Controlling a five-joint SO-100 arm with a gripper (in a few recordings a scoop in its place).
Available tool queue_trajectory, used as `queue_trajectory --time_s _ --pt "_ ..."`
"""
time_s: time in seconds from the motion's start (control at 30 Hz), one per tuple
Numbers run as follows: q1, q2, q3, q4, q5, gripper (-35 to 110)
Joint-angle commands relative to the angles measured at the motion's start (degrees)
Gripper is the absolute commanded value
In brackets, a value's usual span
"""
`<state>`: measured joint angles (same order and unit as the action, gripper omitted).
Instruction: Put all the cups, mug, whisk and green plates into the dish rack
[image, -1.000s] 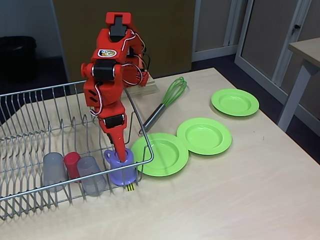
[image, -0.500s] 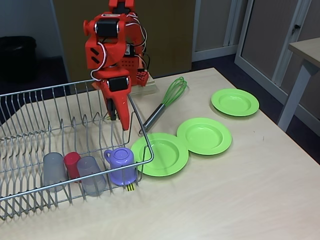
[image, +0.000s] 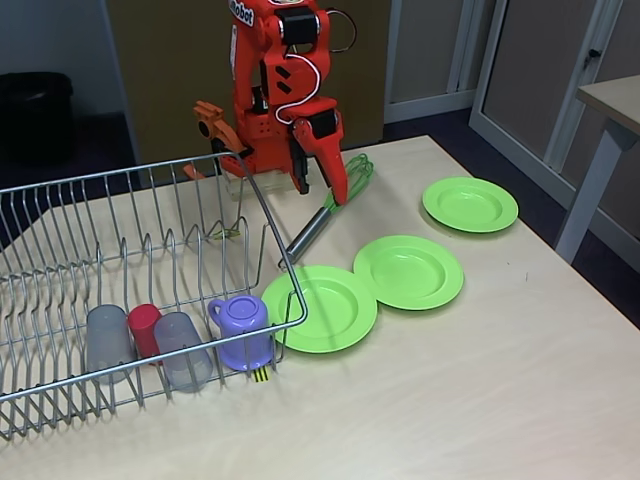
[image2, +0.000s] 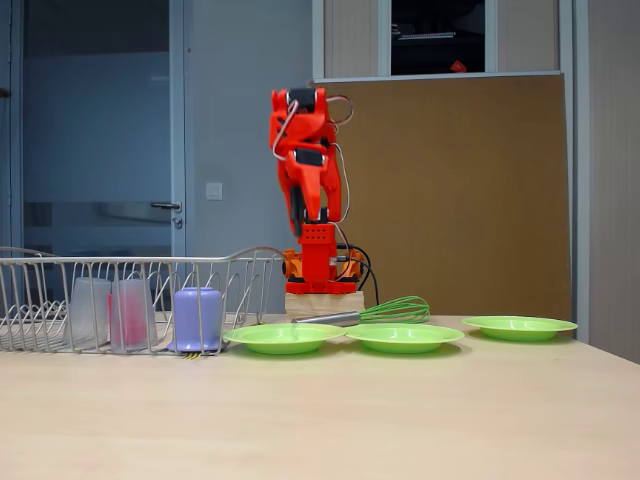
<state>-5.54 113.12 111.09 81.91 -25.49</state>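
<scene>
pale wooden table (image: 480, 400) holds everything. nearest, well in front of the gripper (image: 322, 180), the dish rack (image: 60, 290) holds two grey cups (image: 108, 340), a red cup (image: 144, 325) and the mug (image: 243, 330). three green plates (image: 320, 308) lie outside it. just below the empty gripper, about half open, though whether it is moving i cannot tell, lies the whisk (image: 340, 195), likely next.

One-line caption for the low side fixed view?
Cups and mug in rack; whisk, three plates on table; arm raised.
</scene>
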Motion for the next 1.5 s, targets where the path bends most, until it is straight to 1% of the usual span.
queue_trajectory --time_s 0.0,0.13,0.23,0.33,0.43,0.63,0.77,0.9,1.0,1.1,1.37,1.47 --pt "-5.27 7.65 11.34 -4.92 4.39 25" --pt "-10.46 13.97 23.73 -13.27 11.95 15" --pt "-13.62 16.35 30.85 -19.95 18.72 15" --pt "-14.85 17.31 36.04 -25.22 18.63 14" --pt "-15.21 17.4 40.43 -29.53 15.38 10" --pt "-14.06 17.4 45.44 -33.75 3.34 6" --pt "-13.89 19.6 49.04 -35.68 3.43 0" --pt "-14.33 21.18 54.93 -41.04 3.08 1" --pt "-14.85 20.3 58.97 -47.55 2.99 5" --pt "-14.85 18.19 58.97 -47.64 2.72 11" --pt "-15.21 15.38 58.89 -50.63 -0.88 11" --pt "-18.28 16.26 55.72 -50.63 -1.14 1"
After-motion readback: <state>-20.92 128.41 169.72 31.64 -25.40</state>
